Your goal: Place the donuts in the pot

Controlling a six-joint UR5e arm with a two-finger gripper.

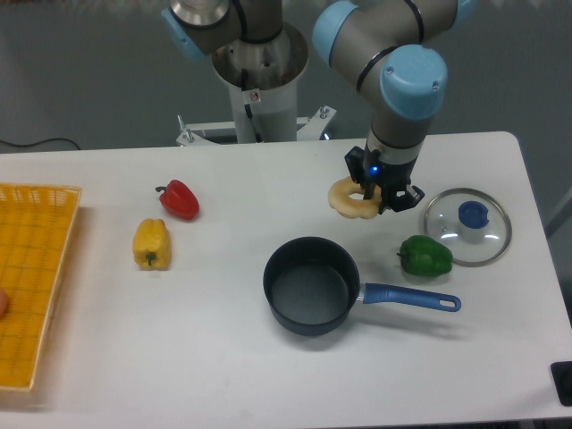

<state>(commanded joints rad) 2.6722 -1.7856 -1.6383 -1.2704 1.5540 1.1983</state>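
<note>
Nearest the camera, the pot [309, 286] sits on the white worktop [179, 357], a little right of the middle. It is round and dark, with nothing visible inside, and its long blue handle [411, 298] points to the right. Just beyond the handle lies a green pepper [425, 256], close to the handle but apart from it. At the left edge a yellow basket [31, 286] rests on the worktop, with a small orange-pink thing barely showing at its left side; what it is cannot be told.

Farther back on the left, a yellow pepper [151, 243] lies upright in the frame, and just behind it to the right is a red pepper [180, 199]; the two are near each other but not touching. On the right, beside the green pepper, a round glass lid [467, 226] with a blue knob lies flat on the worktop.

Between the pot and the back of the worktop, the end effector [377, 195] points downward and is closed on the donut [351, 198], gripping the right side of the pale ring. The donut is behind the pot and slightly to its right, tilted, and appears lifted off the surface, outside the pot.

Farthest back, the arm [393, 54] with its blue joint caps rises to its base at the rear edge.
</note>
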